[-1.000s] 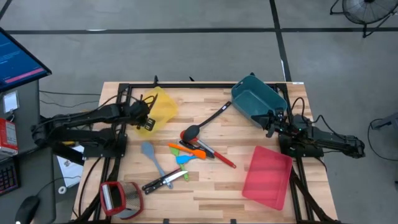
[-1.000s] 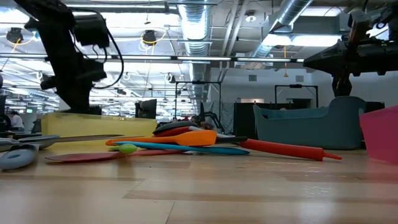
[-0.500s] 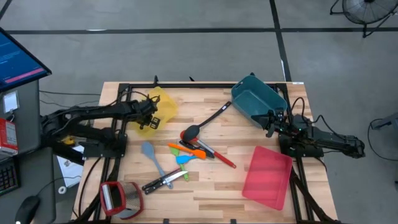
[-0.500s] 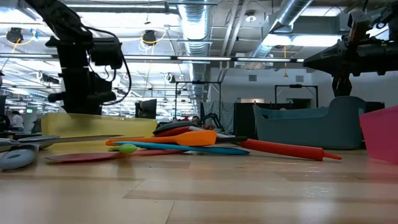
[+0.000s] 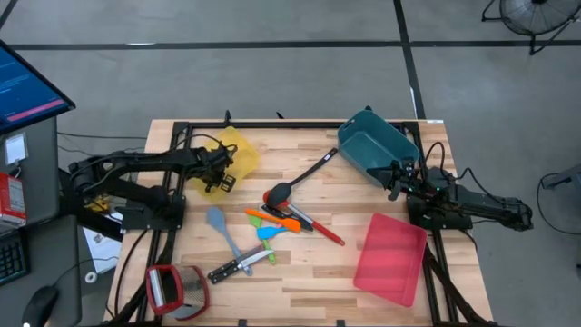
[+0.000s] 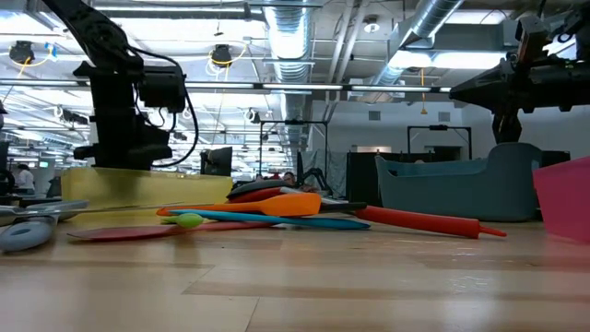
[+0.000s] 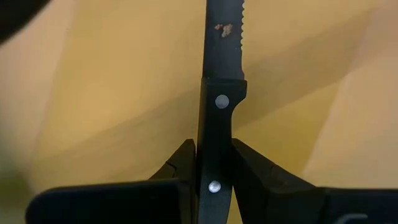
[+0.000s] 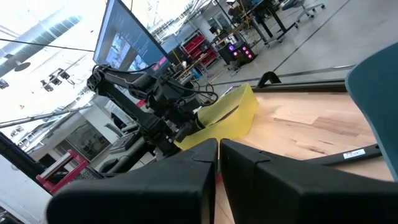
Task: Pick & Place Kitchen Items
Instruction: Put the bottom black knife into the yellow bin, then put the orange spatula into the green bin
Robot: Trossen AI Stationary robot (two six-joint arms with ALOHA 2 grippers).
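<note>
**Left gripper holds a black-handled knife over the yellow bin**

Your left gripper (image 5: 216,174) sits at the near edge of the yellow bin (image 5: 238,151), toward the table's back-left. In the left wrist view its fingers (image 7: 184,163) are clamped on a black-handled knife (image 7: 219,93): the riveted handle is pinched between them, and the serrated blade points away from the wrist, with the bin's yellow wall filling the background. You cannot tell from these views whether the blade tip touches the bin.

Your right gripper (image 5: 396,176) waits at the table's right side, just beside the teal bin (image 5: 377,145). In the right wrist view its two fingers (image 8: 186,168) lie close together with only a thin gap and nothing between them.

The other kitchen items lie loose at mid-table. A black ladle (image 5: 300,180) runs diagonally toward the teal bin, its bowl near the cluster. An orange spatula (image 5: 275,219), a small blue spatula (image 5: 270,232) and a red-handled tool (image 5: 325,232) overlap in that cluster. Nearer your left side lie a grey-blue spoon (image 5: 221,229) and another knife (image 5: 240,262), its blade touching the spoon's handle.

A red bin (image 5: 391,257) stands at the front right, and a red-framed metal box grater stands at the front-left corner.
</note>
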